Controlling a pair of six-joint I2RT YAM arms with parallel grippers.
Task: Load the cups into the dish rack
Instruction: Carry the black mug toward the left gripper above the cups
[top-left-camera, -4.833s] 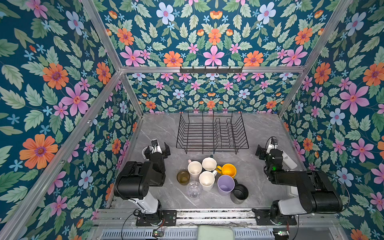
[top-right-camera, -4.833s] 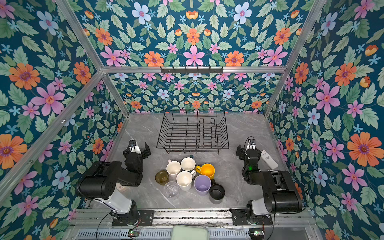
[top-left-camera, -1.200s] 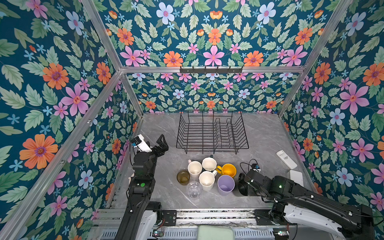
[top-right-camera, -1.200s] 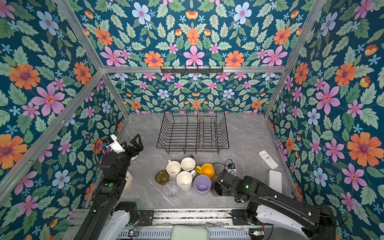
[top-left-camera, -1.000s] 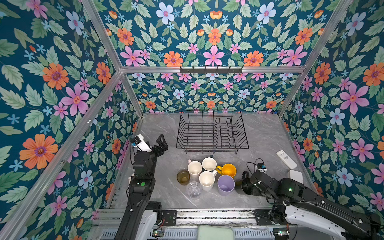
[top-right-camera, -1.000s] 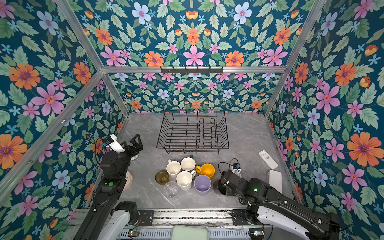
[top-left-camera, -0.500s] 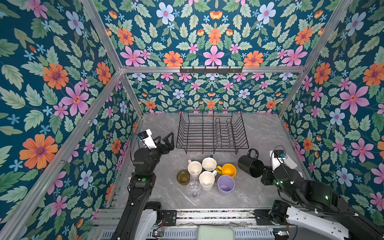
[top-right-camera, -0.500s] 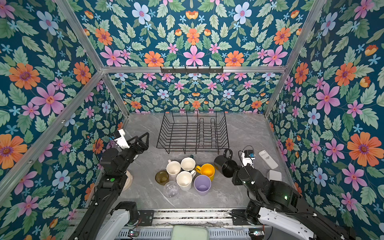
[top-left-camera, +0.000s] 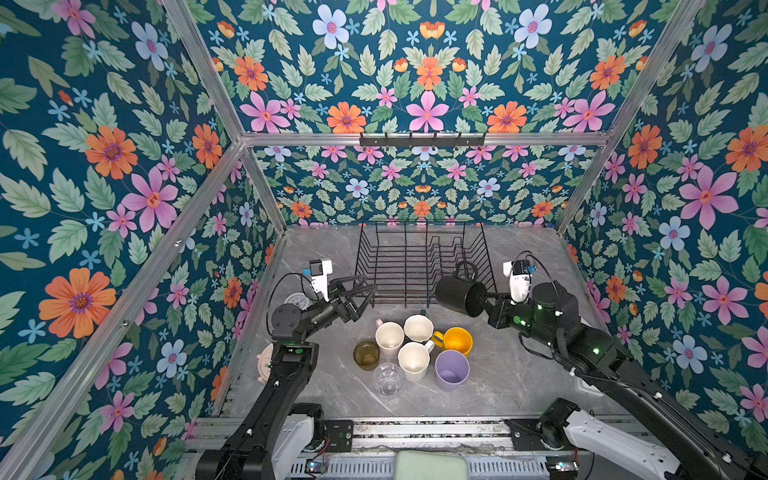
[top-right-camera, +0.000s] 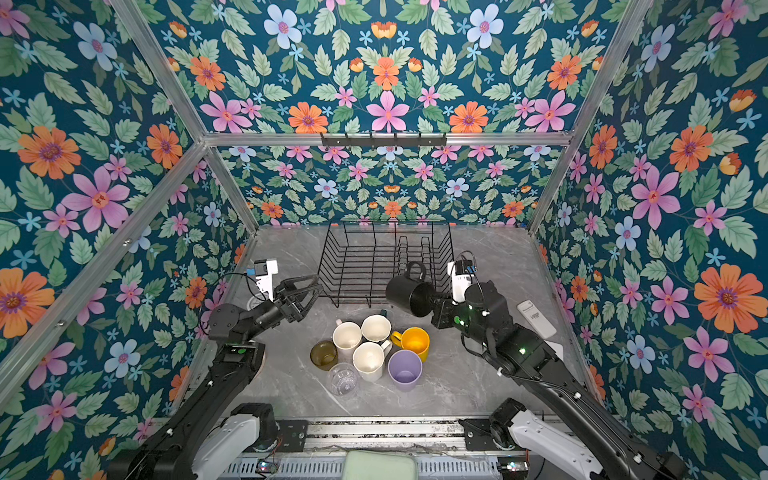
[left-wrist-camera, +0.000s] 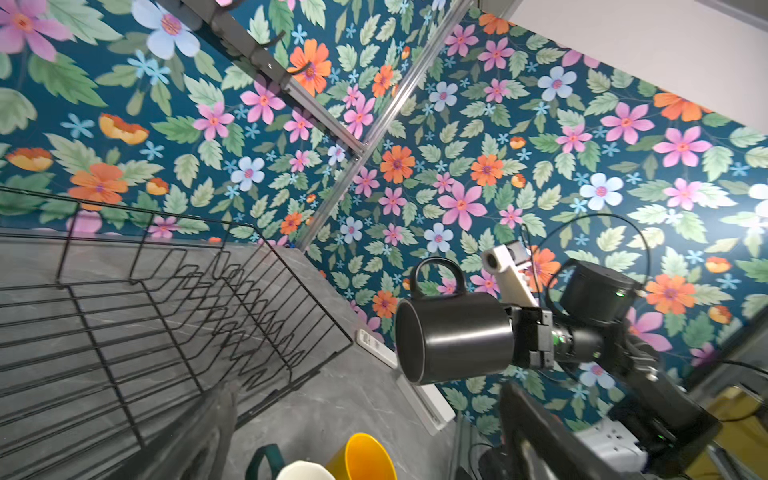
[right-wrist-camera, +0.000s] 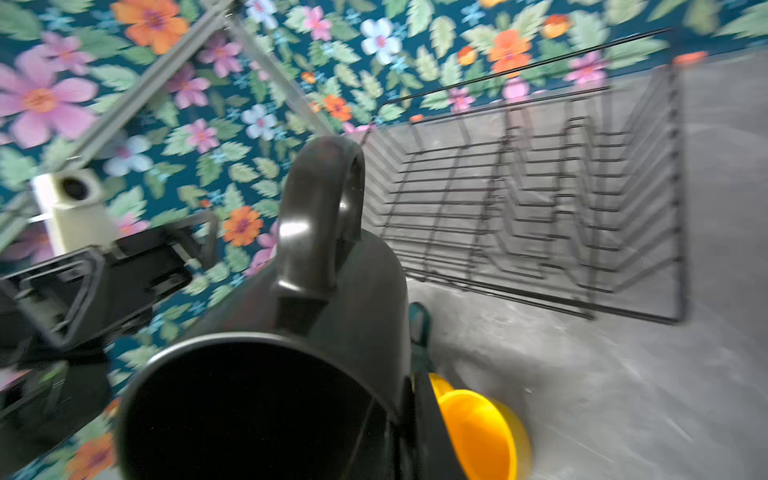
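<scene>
My right gripper (top-left-camera: 484, 301) (top-right-camera: 434, 303) (right-wrist-camera: 409, 411) is shut on the rim of the black mug (top-left-camera: 457, 295) (top-right-camera: 409, 296) (left-wrist-camera: 453, 336) (right-wrist-camera: 299, 365). The mug hangs in the air on its side, handle up, just before the front right corner of the black wire dish rack (top-left-camera: 415, 266) (top-right-camera: 374, 266) (left-wrist-camera: 145, 311) (right-wrist-camera: 540, 208). My left gripper (top-left-camera: 361, 293) (top-right-camera: 309, 295) (left-wrist-camera: 370, 390) stands open and empty by the rack's front left corner. On the table stand three pale mugs (top-left-camera: 413, 360), a yellow mug (top-left-camera: 457, 340), a lilac tumbler (top-left-camera: 451, 370), an amber glass (top-left-camera: 366, 354) and a clear glass (top-left-camera: 387, 378). A dark green handle (left-wrist-camera: 262, 461) shows behind them.
Two small round clocks (top-left-camera: 298, 300) (top-left-camera: 264, 361) lie along the left wall. A white remote (top-right-camera: 536, 318) lies near the right wall. A black hook rail (top-left-camera: 422, 139) hangs on the back wall. The flowered walls close in three sides.
The right gripper has lifted the black mug from the front right of the table, tipped it on its side and carried it toward the rack. The open left gripper swung toward the rack.
</scene>
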